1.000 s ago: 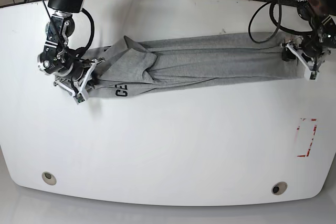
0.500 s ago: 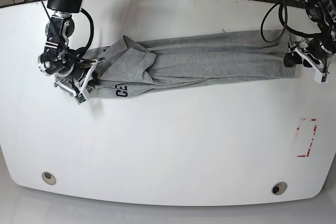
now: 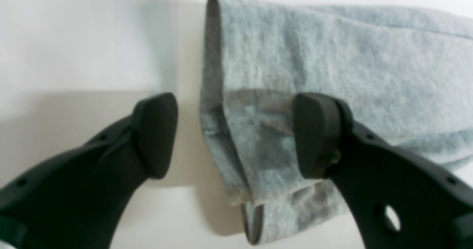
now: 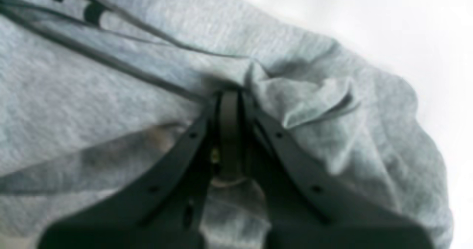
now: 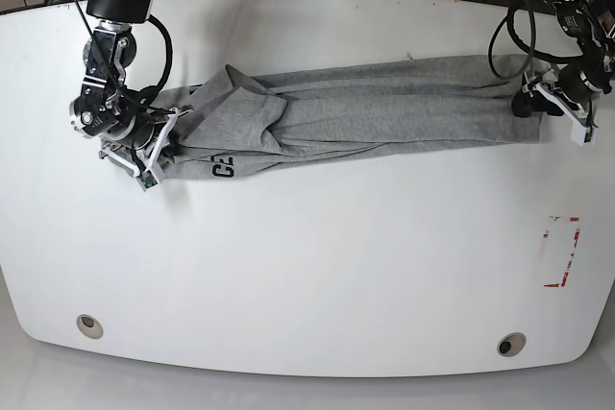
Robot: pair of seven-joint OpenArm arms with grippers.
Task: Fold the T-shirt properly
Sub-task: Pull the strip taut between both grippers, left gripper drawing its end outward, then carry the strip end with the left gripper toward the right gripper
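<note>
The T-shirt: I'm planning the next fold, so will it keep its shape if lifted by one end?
Probably not. The T-shirt lies bunched and creased along the table, so it looks limp and should sag. Where the right gripper pinches it, the fabric puckers, suggesting thin, light cloth. The left gripper stands open.

A large light heather-grey cotton T-shirt lies stretched into a long narrow band across the upper half of the frame, on a white rounded table. Black letters show on the band's lower edge at left of centre. At upper left, the right gripper sits at the band's left end, against the cloth. At upper right, the left gripper sits at the band's right end. A red-outlined rectangle mark lies at the right edge. Two round metal inserts sit near the bottom corners. Dark cables run along the top.
</note>
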